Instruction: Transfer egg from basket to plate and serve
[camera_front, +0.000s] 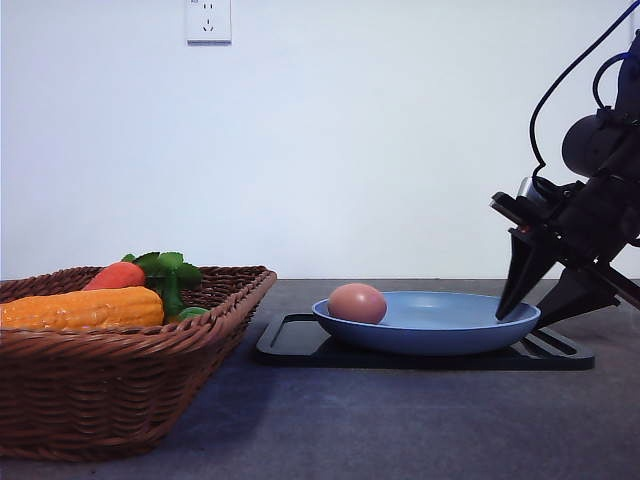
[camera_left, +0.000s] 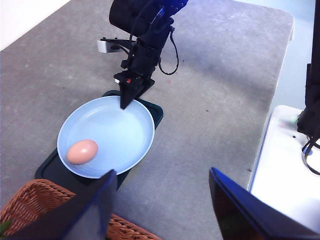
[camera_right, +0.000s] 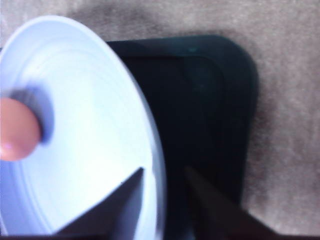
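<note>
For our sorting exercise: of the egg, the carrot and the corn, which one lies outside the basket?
The egg: it rests in the blue plate on the black tray, while the carrot and corn lie in the basket.

- You see a black tray (camera_front: 300, 345) lying flat on the grey bench (camera_front: 400, 420).
- A corn cob (camera_front: 80, 308) lies beside your carrot (camera_front: 115, 275).
- A wall socket (camera_front: 208, 20) sits high on the white wall.

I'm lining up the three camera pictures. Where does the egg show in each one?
Front view: the egg lies at the left end of the blue plate, on the basket's side.
Left wrist view: egg at lower left of the plate.
Right wrist view: egg at the left edge, cut off.
Shared landmark: the black tray under the plate.
</note>
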